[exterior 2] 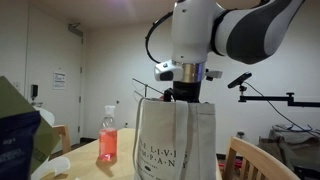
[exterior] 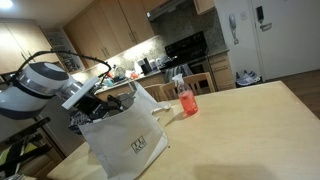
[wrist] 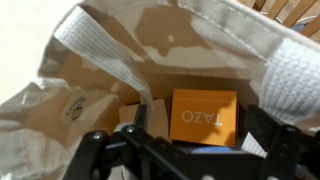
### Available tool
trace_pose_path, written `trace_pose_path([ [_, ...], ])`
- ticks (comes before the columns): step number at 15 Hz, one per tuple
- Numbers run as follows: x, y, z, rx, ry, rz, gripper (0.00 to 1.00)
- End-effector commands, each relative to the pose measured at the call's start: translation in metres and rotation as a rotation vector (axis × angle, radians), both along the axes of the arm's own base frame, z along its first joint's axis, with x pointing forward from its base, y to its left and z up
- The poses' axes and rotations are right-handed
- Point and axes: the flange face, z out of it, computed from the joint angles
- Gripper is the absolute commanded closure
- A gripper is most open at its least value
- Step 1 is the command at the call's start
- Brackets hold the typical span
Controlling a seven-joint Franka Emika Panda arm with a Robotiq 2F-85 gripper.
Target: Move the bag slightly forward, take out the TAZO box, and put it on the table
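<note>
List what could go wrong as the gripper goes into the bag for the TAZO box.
The gripper could snag the woven handle at the mouth of the bag. The TAZO box lies among other packages, so a grasp might jam or slip. Lifting could tip the bag toward the bottle.

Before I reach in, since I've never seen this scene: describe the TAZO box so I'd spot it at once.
On the tan table stands a white canvas bag, the largest thing there. Seen down through its open top in the wrist view, the TAZO box lies inside. It is the only orange carton, white-lettered, among paler contents.
</note>
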Motion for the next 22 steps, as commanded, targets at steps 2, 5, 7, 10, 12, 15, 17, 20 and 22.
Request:
trace_pose_path([
  [2, -0.011, -0.009, 0.004, -0.009, -0.010, -0.036, 0.00],
  [5, -0.011, -0.012, 0.000, -0.008, 0.001, -0.044, 0.00],
  [7, -0.011, -0.015, -0.003, -0.007, 0.011, -0.056, 0.00],
  [10, -0.012, -0.022, -0.009, -0.008, 0.029, -0.072, 0.00],
  [12, -0.013, -0.026, -0.013, -0.011, 0.037, -0.083, 0.00],
  [15, -0.012, -0.033, -0.018, -0.011, 0.046, -0.099, 0.00],
  [17, -0.011, -0.037, -0.022, -0.006, 0.052, -0.108, 0.00],
  [20, -0.009, -0.042, -0.030, -0.006, 0.067, -0.120, 0.00],
  [22, -0.008, -0.044, -0.035, -0.004, 0.077, -0.126, 0.00],
])
